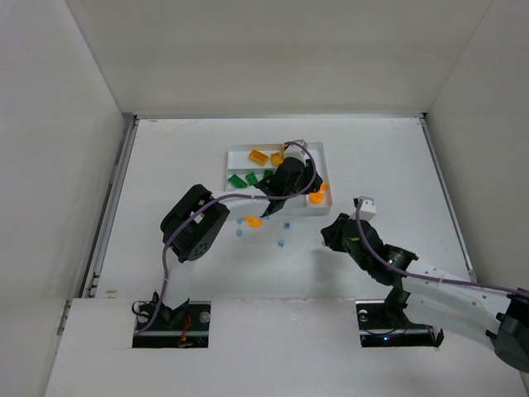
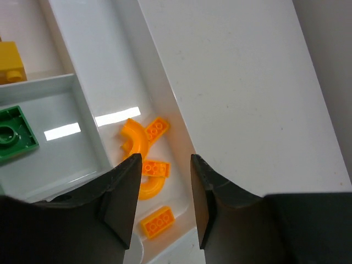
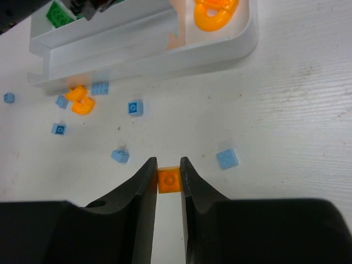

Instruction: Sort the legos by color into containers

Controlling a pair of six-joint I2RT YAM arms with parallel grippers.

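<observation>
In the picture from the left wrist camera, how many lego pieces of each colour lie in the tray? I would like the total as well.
Orange legos: 5
Green legos: 1
Yellow legos: 1
Total: 7

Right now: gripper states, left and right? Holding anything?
Left gripper: open, empty, above the orange legos in the tray.
Right gripper: closed on a small orange brick.
</observation>
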